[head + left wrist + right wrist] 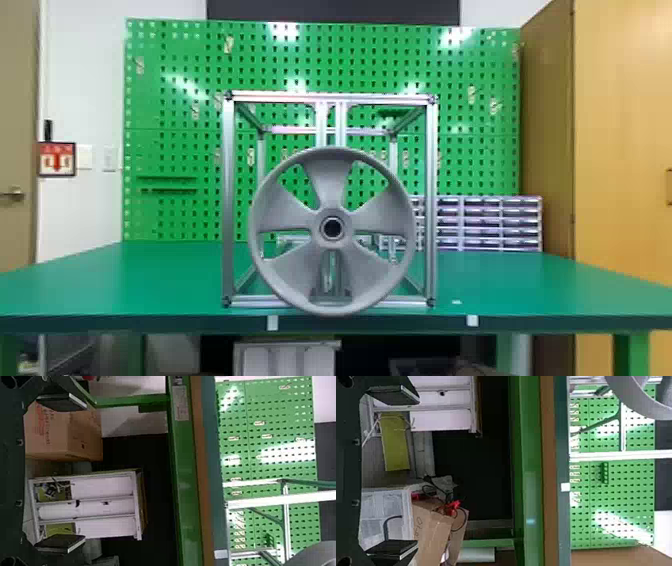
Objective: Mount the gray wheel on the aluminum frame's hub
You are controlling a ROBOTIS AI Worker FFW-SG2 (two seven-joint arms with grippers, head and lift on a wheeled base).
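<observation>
In the head view the gray wheel (285, 220) stands upright at the front of the aluminum frame (228, 200), its center opening over the frame's middle post. Whether the hub sits inside that opening cannot be told. My left gripper (61, 473) is open and holds nothing; beyond it the left wrist view has the frame (257, 502) and an edge of the wheel (317, 556). The right wrist view has my right gripper (395, 473), likewise open with nothing between its fingers, with part of the wheel (635, 399) and the frame (621, 455) farther off.
The frame stands near the front edge of the green table (125, 285). Behind are a green pegboard (170, 100) and a drawer rack (490, 225). Under the table are a white shelf unit (87, 508) and cardboard boxes (431, 530).
</observation>
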